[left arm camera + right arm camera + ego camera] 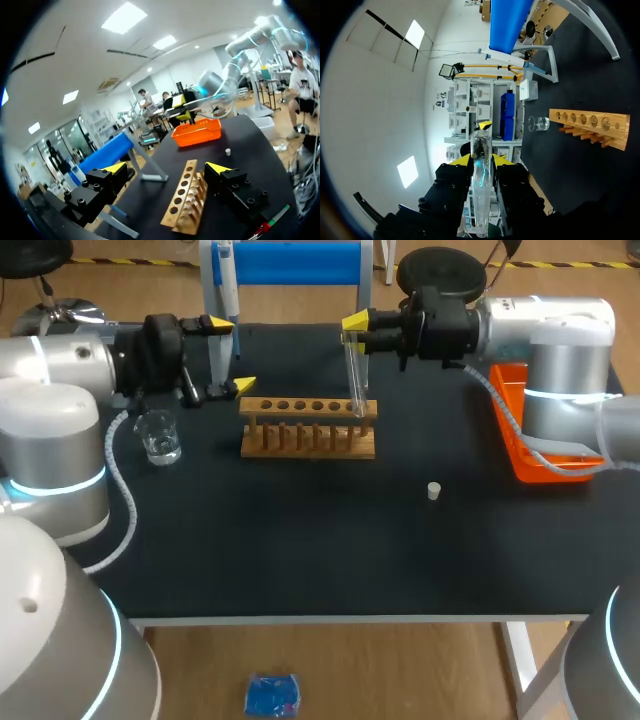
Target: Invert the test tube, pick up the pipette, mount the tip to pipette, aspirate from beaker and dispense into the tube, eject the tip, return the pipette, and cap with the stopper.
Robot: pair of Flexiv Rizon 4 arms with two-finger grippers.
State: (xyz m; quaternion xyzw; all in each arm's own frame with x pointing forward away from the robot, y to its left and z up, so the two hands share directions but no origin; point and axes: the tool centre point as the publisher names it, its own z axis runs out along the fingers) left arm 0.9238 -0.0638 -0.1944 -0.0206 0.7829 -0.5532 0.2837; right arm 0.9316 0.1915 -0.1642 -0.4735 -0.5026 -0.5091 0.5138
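My right gripper (358, 326) is shut on a clear test tube (355, 380), near its back end. The tube is held almost level, pointing toward the front. In the right wrist view the tube (481, 185) lies between the yellow-tipped fingers (465, 160). My left gripper (231, 355) stands open at the table's back left, close to the white pipette (227, 285) hanging on the blue stand (295, 262). A glass beaker (158, 437) sits left of the rack. The small white stopper (434, 491) lies right of the middle.
An orange tray (520, 440) sits at the right edge under my right arm. In the left wrist view the rack (187, 200) lies ahead between the open fingers (217, 168), with the tray (197, 132) and stopper (227, 151) beyond.
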